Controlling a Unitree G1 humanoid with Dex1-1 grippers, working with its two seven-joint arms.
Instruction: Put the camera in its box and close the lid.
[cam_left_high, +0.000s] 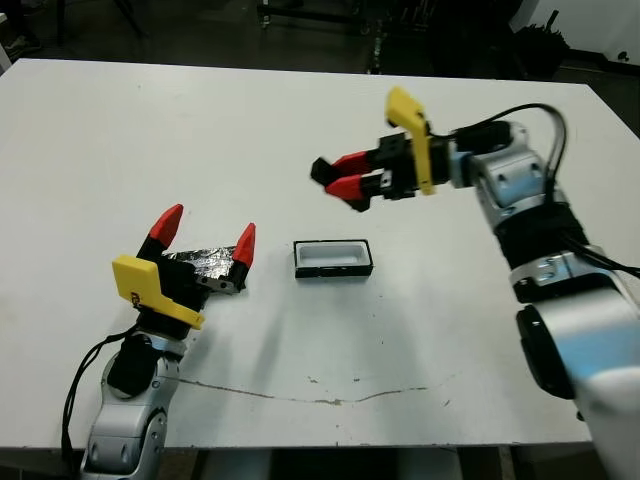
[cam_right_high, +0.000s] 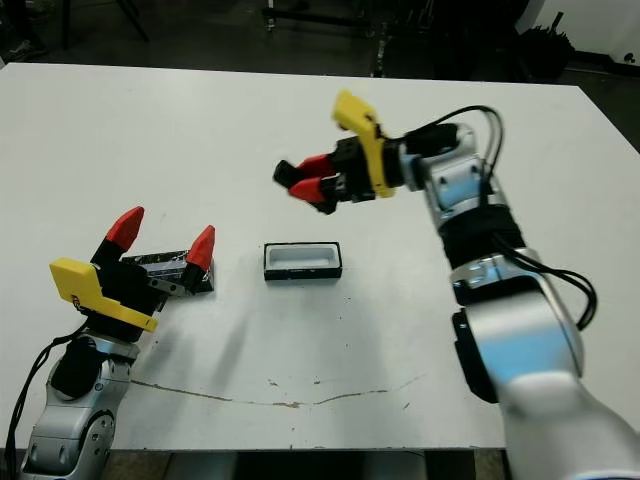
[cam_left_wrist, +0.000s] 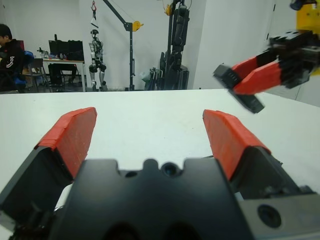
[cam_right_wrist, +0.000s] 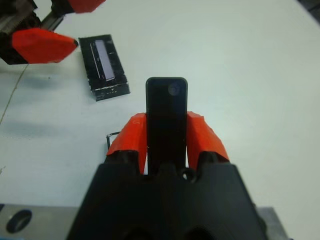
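Left gripper (cam_left_high: 205, 240), fingers spread and empty, sits near the table's (cam_left_high: 90, 140) front left over the lid (cam_left_high: 205, 262); the box (cam_left_high: 333, 258) lies open just beside it, mid-table. Farther back, right gripper (cam_left_high: 335, 180) hangs above, clenched on the camera (cam_right_wrist: 166, 117). Best: lower, level the bar lengthwise with the tray, then release.

White table (cam_left_high: 150, 130), pale wall (cam_left_wrist: 45, 20), distant desk (cam_left_wrist: 62, 62), seated person (cam_left_wrist: 10, 55), possibly a crane (cam_left_wrist: 120, 20)
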